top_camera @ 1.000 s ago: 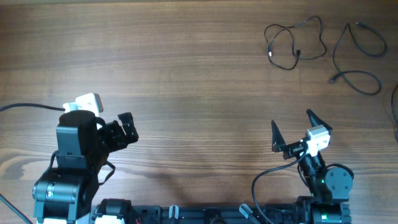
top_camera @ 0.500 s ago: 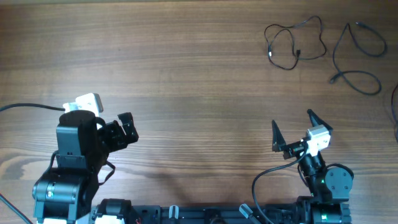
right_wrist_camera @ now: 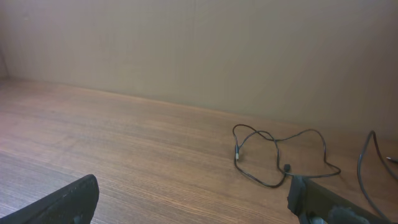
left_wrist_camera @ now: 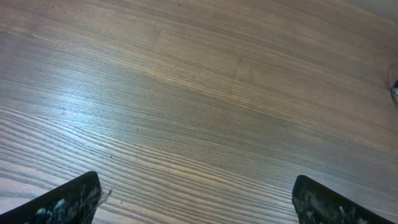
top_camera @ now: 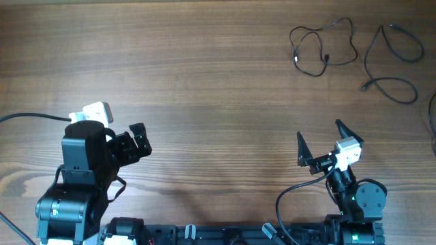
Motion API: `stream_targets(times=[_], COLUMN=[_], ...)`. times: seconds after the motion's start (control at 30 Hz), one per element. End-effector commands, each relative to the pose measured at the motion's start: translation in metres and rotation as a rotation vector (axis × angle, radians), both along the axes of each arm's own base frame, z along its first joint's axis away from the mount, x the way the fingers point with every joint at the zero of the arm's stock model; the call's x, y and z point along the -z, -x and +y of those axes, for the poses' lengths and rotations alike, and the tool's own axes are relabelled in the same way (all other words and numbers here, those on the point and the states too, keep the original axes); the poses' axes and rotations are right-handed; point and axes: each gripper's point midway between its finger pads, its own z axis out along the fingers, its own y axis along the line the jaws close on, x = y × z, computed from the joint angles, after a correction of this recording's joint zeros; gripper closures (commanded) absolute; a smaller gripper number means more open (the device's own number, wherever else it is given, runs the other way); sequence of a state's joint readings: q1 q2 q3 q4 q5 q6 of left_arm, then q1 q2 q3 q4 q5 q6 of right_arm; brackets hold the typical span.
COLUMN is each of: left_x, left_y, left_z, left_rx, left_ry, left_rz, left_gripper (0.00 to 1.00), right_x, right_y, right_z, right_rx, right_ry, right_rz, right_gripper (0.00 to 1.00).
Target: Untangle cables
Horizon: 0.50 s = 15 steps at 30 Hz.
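Observation:
Two thin black cables lie apart on the wooden table at the far right. One cable [top_camera: 298, 60] is a loose loop with a small plug. The other cable [top_camera: 366, 86] curls to its right. In the right wrist view the looped cable [right_wrist_camera: 286, 167] lies ahead of the fingers, and the second cable [right_wrist_camera: 363, 163] runs off the right edge. My right gripper [top_camera: 321, 138] [right_wrist_camera: 189, 196] is open and empty, well short of both. My left gripper [top_camera: 141, 138] [left_wrist_camera: 196, 199] is open over bare wood at the near left, far from the cables.
A further thin dark cord [top_camera: 432, 116] shows at the table's right edge. A thicker black wire [top_camera: 27, 116] runs from the left arm off the left side. A plain wall [right_wrist_camera: 199, 50] stands behind the table's far edge.

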<state>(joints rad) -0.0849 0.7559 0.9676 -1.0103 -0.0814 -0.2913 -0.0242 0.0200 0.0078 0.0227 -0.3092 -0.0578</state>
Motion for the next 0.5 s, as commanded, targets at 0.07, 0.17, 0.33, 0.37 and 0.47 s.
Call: stream_targets(times=[0.07, 0.17, 0.33, 0.37, 0.47], left_x=[-0.0009, -0.0009, -0.0013, -0.0014, -0.0057], left_y=[-0.0004, -0.0004, -0.0002, -0.0001, 0.0023], left_z=[0.0023, 0.0023, 0.0021, 0.0021, 0.0023], left_rx=[-0.014, -0.014, -0.013, -0.013, -0.013], left_ry=[0.000, 0.000, 0.000, 0.000, 0.002], left_rz=[-0.004, -0.004, -0.006, -0.006, -0.027], left_gripper=[0.00, 0.00, 0.00, 0.00, 0.00], right_x=[-0.0025, -0.0025, -0.0025, -0.0025, -0.0025], right_y=[0.0003, 0.0003, 0.0003, 0.0003, 0.0003], right_z=[-0.0017, -0.0017, -0.0017, -0.0017, -0.0017], right_rx=[0.012, 0.012, 0.012, 0.012, 0.012], right_ry=[-0.005, -0.005, -0.005, -0.005, -0.006], right_rz=[-0.013, -0.013, -0.013, -0.013, -0.013], right_gripper=[0.00, 0.00, 0.00, 0.00, 0.00])
